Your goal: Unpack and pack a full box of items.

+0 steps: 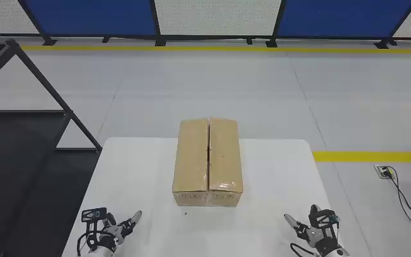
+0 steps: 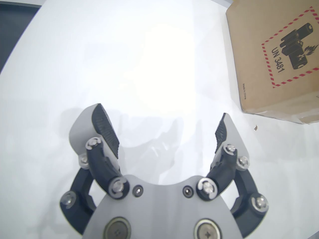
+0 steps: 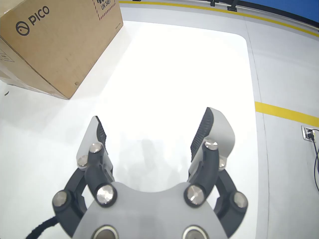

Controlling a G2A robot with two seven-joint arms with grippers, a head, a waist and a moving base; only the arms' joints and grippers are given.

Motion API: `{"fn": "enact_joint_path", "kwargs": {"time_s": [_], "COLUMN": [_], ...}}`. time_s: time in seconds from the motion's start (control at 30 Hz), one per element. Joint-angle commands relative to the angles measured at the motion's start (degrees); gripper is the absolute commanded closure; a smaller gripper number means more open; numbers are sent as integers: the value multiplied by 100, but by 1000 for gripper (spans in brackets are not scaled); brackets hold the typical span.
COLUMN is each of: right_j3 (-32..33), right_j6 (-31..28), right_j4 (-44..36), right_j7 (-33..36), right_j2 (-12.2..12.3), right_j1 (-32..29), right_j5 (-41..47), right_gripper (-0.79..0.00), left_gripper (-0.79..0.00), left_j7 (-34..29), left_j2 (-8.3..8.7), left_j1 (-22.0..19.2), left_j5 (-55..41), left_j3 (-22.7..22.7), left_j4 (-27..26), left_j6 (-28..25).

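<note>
Your left gripper (image 2: 162, 125) and right gripper (image 3: 152, 123) sit at the near corners of the white surface (image 1: 276, 193), each with fingers spread and holding nothing. Farther in, between the two, the closed cardboard box (image 1: 207, 160) stands mid-surface. Its top flaps meet along a centre seam, and its far end is close to the far edge. Unpacking looks not yet begun. Push at the seam from the near side and the box may slide off the back. Pry one flap alone and the box may tip or the flap tear.
</note>
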Motion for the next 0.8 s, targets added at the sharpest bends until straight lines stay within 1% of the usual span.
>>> {"fn": "enact_joint_path", "kwargs": {"time_s": [0.0,0.57,0.6,0.67,0.77], "right_j3": [0,0,0,-29,-18], "right_j6": [0,0,0,-71,-186], "right_j4": [0,0,0,-85,-272], "right_j7": [0,0,0,-142,-432], "right_j2": [0,0,0,-9,-14], "right_j1": [0,0,0,-20,-76], "right_j5": [0,0,0,77,85], "right_gripper": [-714,-714,-785,-785,-785], "left_gripper": [-785,-784,-785,-785,-785], "left_j7": [0,0,10,136,358], "left_j2": [0,0,-1,2,14], "left_j1": [0,0,3,21,109], "left_j5": [0,0,-5,-74,-313], "left_j3": [0,0,2,-47,-236], "left_j4": [0,0,3,36,-29], "left_j6": [0,0,-14,-250,-691]}}
